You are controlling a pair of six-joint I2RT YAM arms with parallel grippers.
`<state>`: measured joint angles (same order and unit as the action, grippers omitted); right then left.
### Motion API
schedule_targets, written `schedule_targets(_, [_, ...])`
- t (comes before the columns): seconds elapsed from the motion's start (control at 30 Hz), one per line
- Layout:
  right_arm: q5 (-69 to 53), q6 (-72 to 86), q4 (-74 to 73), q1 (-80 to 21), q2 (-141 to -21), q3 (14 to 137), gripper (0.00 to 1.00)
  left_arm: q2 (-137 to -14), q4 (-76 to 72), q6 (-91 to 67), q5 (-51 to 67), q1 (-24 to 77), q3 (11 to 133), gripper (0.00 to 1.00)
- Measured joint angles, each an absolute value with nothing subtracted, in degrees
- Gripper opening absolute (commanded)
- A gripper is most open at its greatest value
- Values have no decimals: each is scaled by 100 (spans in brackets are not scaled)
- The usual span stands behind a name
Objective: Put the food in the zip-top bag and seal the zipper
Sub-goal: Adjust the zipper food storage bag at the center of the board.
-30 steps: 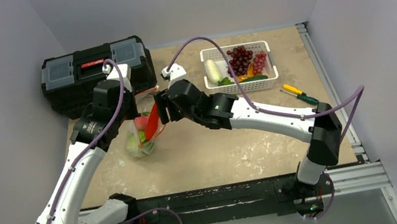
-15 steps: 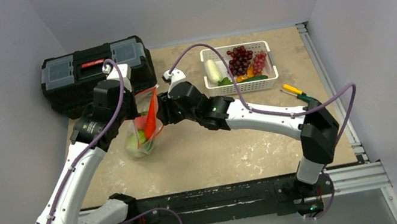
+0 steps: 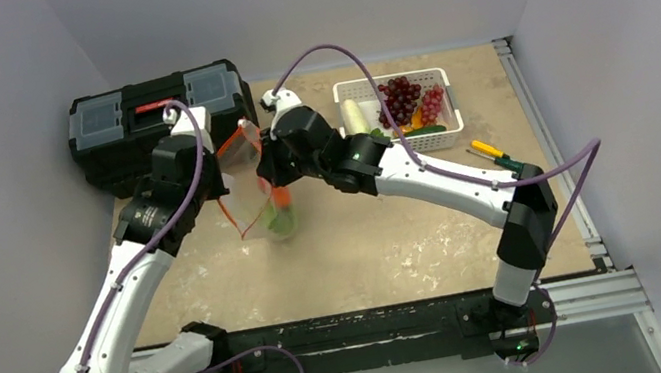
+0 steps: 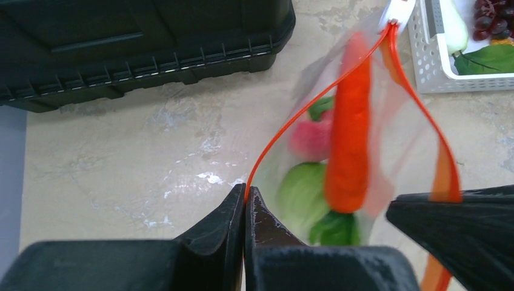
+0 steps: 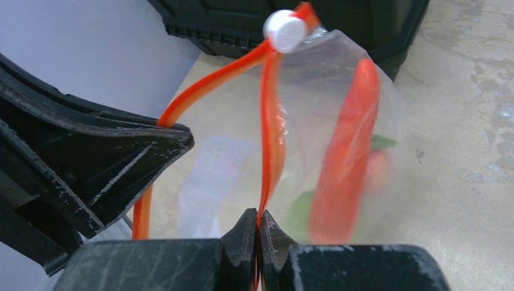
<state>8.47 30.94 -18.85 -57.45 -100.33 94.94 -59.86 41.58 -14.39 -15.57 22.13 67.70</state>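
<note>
Since a second ago the bag (image 3: 276, 208) has swung right, toward the basket (image 3: 406, 145). It hangs between our claws over the surface (image 3: 397, 246). Our left claw (image 4: 245, 209) is clamped on one side of the orange zipper (image 4: 447, 176), and our right claw (image 5: 257, 229) pinches the other, holding the mouth apart. A carrot (image 4: 350, 139) lies inside, and grapes (image 3: 403, 98) sit in the basket.

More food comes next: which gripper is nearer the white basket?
Right. The right gripper pinches the zipper on the side toward the basket; the left gripper pinches it farther off, by the toolbox.
</note>
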Motion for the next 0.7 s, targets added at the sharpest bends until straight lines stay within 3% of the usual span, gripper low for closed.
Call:
schedule_targets(0.47, [311, 3046, -1918, -5614, -9719, 9192, 0, -4901, 3898, -1568, -2512, 2196, 6412, 0])
schedule_targets(0.7, [200, 3035, -1861, -5579, -9845, 9164, 0, -6042, 3959, -1568, -2097, 2180, 6742, 0])
